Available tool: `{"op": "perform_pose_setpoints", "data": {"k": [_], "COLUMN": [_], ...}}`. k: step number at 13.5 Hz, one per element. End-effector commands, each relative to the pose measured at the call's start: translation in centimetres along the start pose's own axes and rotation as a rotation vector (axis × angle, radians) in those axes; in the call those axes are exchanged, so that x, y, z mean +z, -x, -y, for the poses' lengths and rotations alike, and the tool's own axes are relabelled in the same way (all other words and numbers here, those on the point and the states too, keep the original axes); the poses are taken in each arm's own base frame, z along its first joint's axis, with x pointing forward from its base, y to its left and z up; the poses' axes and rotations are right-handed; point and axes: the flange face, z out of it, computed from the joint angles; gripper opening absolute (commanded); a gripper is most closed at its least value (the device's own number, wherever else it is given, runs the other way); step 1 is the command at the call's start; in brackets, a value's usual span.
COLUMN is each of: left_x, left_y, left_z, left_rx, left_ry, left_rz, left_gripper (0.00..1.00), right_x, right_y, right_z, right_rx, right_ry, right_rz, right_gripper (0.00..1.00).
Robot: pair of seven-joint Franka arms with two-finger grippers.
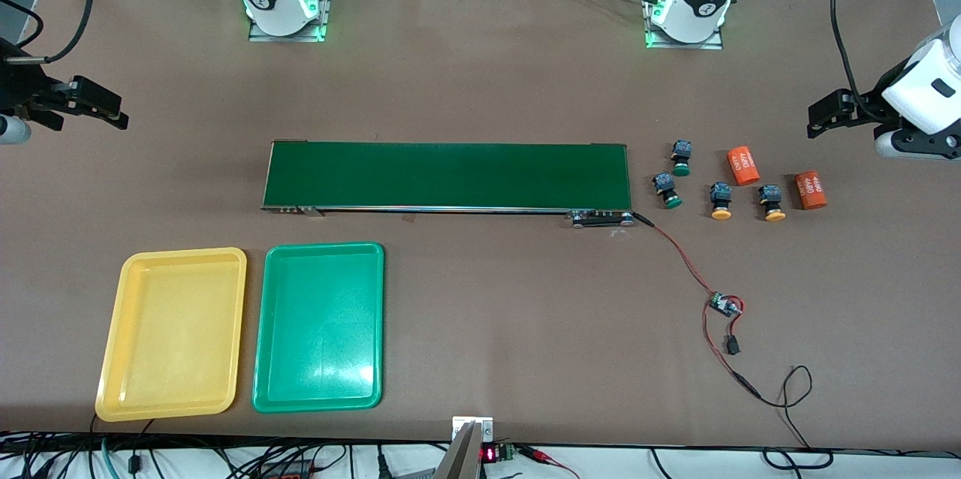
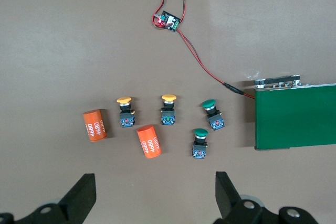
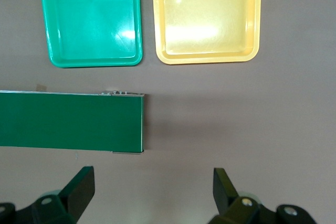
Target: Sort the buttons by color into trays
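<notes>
Four buttons sit in a loose cluster on the table in the right half of the front view, just off the end of the long green belt (image 1: 448, 176) at the left arm's end of the table: one green button (image 1: 681, 157) highest in frame, a second green button (image 1: 667, 191) just below it and closest to the belt, then one yellow button (image 1: 721, 201) and another yellow button (image 1: 772, 203) lower and further toward the right edge. Nothing's been sorted yet, so I'd say this is the very start. Two orange cylinders (image 1: 743, 166) with white print lie mixed in beside the yellow ones, not part of the job. Next move is probably the left gripper (image 1: 829, 115), hanging at the right edge with its jaws spread wide and nothing in them, dropping onto one button without bumping its neighbours. They're packed pretty close. The right gripper (image 1: 90, 105) waits at the left edge, also wide and holding nothing. Both trays sit side by side at lower left, the yellow tray (image 1: 109, 359) and green tray (image 1: 323, 400), and both have nothing in them. A small circuit board (image 1: 724, 305) on red wire trails from the belt.
</notes>
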Motion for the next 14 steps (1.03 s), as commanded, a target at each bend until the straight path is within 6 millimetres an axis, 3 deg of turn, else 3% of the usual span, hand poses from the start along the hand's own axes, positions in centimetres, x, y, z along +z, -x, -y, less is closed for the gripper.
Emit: {"op": "perform_pose_setpoints", "data": {"k": [1,10,12,14], "left_x": [-0.4,1.2,3.6,5.7], "left_y": [-0.3,-1.6,-2.8,-2.5], "left_z": [0.6,-0.1,0.0,0.5], "left_rx": [0.015,0.010,0.008,0.019], "left_ry": [-0.016,0.001,0.004,0.011], "left_rz": [0.008,0.036,0.083,0.170], "left_gripper": [1.00,1.00,1.00,1.00], "right_x": [-0.8,-0.8,-0.8,-0.8], "right_y": [0.6,0.6,0.5,0.5], "right_z": [0.1,0.0,0.0,0.0], "right_rx": [-0.007,-0.007,-0.007,-0.007], "right_ry": [0.010,0.011,0.013,0.015], "right_rz": [0.001,-0.001,-0.004,-0.006], "right_gripper": [1.00,1.00,1.00,1.00]}}
